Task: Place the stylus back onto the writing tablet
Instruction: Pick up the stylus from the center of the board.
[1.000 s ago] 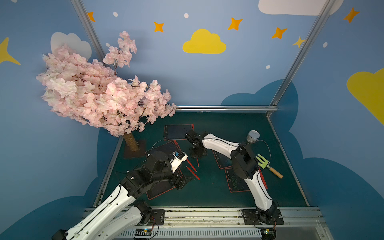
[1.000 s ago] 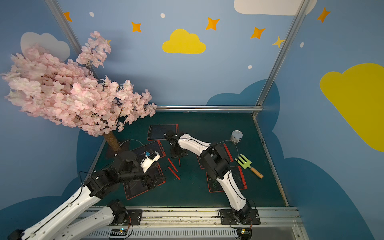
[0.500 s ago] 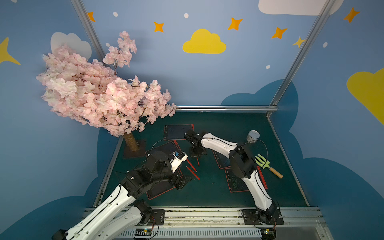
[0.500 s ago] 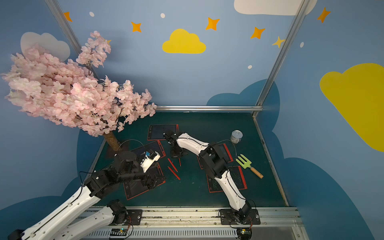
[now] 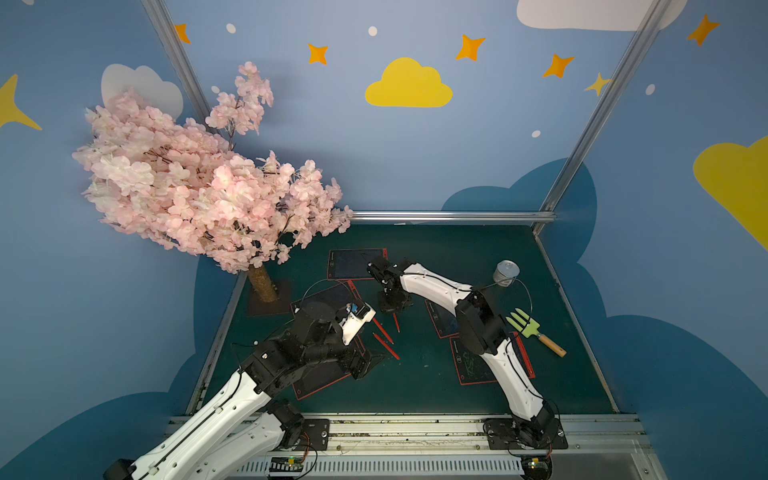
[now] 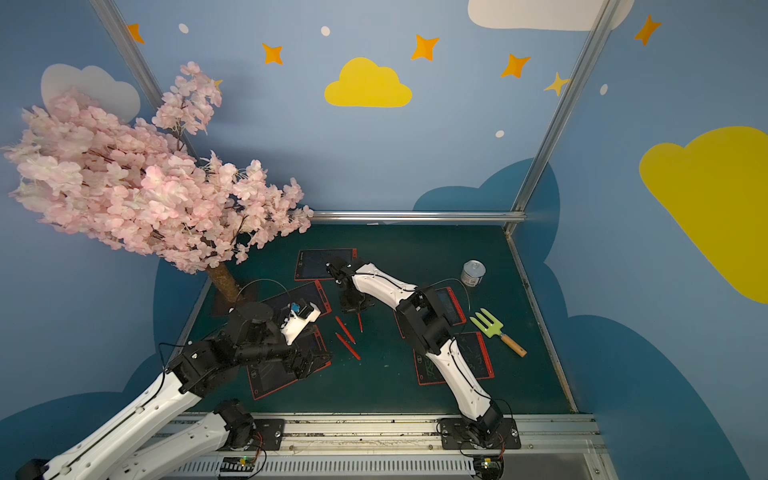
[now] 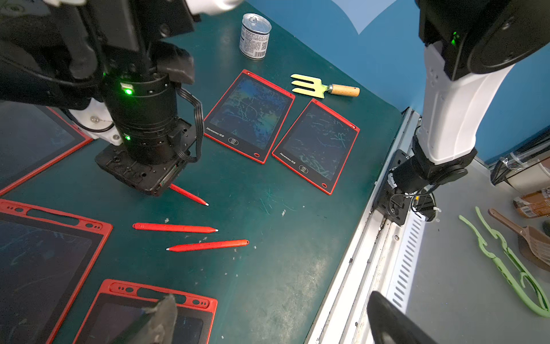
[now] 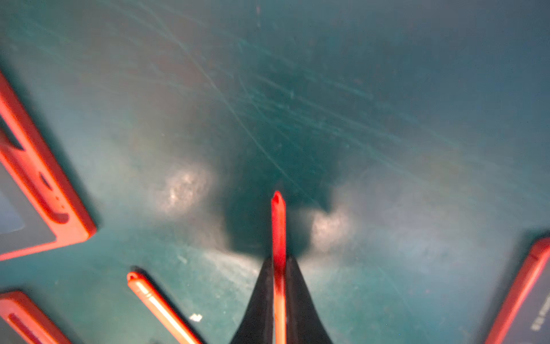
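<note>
Clamping a slim red plastic stylus between its two black fingers, the right hand hangs low over the dark green table and points downward. One end of the stylus juts past the fingertips. The left wrist view shows the stylus slanting down out of the right hand with its pale tip close to the table; whether it touches cannot be told. In both top views the stylus sits over bare table, in the gap between several flat red-framed writing tablets.

The left hand has its fingers spread wide apart and holds nothing. One dark finger hovers above a red-framed tablet near the table's front edge.

Two more red styluses lie flat on the table just beside the held one, roughly parallel and not touching, tips facing opposite ways.

On the right arm's side, two tablets with scribbled dark screens lie side by side. Beyond them a small silver tin can stands upright, and a pale green garden fork with a wooden handle lies flat. A pink artificial blossom tree stands at the table's far left corner.
</note>
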Available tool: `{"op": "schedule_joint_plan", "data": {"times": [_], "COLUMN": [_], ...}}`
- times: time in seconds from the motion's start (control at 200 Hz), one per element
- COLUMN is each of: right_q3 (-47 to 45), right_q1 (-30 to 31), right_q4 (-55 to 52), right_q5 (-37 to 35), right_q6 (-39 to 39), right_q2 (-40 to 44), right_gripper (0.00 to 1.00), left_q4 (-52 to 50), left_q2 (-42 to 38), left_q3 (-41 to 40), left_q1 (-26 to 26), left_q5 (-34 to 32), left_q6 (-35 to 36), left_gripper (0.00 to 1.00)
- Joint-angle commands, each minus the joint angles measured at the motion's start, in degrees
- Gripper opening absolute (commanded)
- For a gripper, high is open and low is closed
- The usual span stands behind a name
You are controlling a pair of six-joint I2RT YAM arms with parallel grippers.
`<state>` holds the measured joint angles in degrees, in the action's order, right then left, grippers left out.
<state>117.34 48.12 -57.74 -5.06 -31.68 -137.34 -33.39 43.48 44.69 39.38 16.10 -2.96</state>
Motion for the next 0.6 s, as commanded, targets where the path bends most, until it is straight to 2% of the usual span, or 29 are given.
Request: {"op": "schedule_joint_plan", "data": {"times": [0.0, 0.155, 0.305, 0.596], "right_q3": [0.7, 0.8, 1.1, 2.3], "right_q1": [-0.4, -0.5, -0.6, -0.7], "right_q4": [-1.1, -1.1, -1.3, -1.8], "right_q5": [-0.7, -0.8, -0.9, -0.8], "right_q6": [0.6, 0.6, 0.6, 1.2], "right_q2": [-2.8, -3.1, -3.4, -3.7], "right_gripper": [0.08, 0.07, 0.12, 0.06], "left_q4": [0.1, 0.0, 0.0, 0.0], "left_q2": [-0.5, -0.4, -0.5, -0.5], "left_q3": [0.6, 0.7, 0.7, 0.8], "left_q1": [-0.2, -0.2, -0.2, -0.2], "left_q5": [0.4, 0.4, 0.2, 0.1], "left_q6": [0.4, 0.5, 0.5, 0.6], "left_gripper": [0.99, 0.99, 0.99, 0.99]}}
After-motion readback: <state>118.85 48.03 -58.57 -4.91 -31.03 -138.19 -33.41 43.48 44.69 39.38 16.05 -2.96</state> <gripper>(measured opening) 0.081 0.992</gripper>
